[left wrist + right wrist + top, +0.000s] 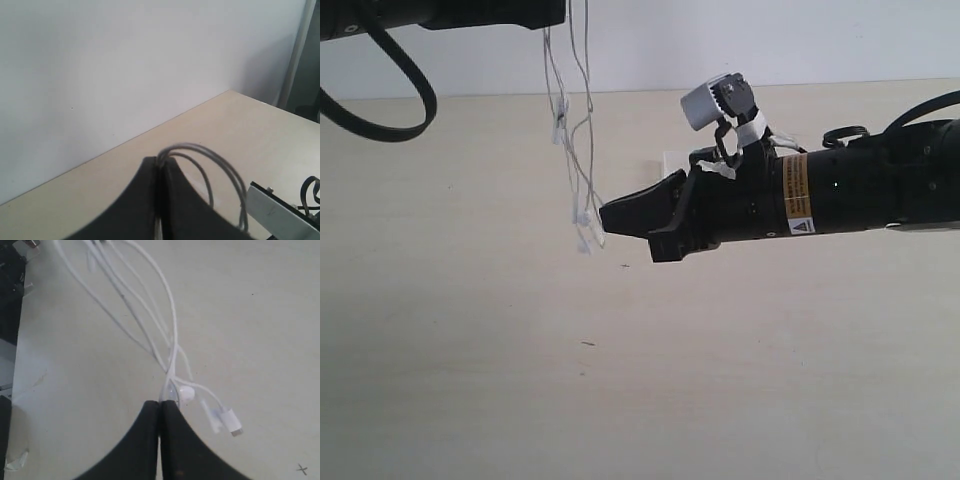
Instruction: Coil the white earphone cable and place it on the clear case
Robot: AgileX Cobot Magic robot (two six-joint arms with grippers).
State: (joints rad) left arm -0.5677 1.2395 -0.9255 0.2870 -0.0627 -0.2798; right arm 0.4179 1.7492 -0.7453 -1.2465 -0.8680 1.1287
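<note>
right gripper: its two black fingers were pressed tight together. They pinched the cable right at their tips.
left gripper: it was squeezed tight too. Thin grey loops of the cable came out from between its tips and bent away to one side.
cable: it hung in the air in a few long, thin strands. In the exterior view the strands ran from the left arm, high at the top edge, down to the tips of the right gripper, which was lower and near the middle.
earbud: a small white one sat just beside the tips of the right gripper.
plug: it was white with a shiny end and dangled near the earbud, a bit farther out from the fingers.
small camera: grey and round, it sat on top of the right arm, behind the gripper.
table: pale and wooden, it lay under both arms. The cable hung above it.
wall: plain and white, it stood behind the table.
</note>
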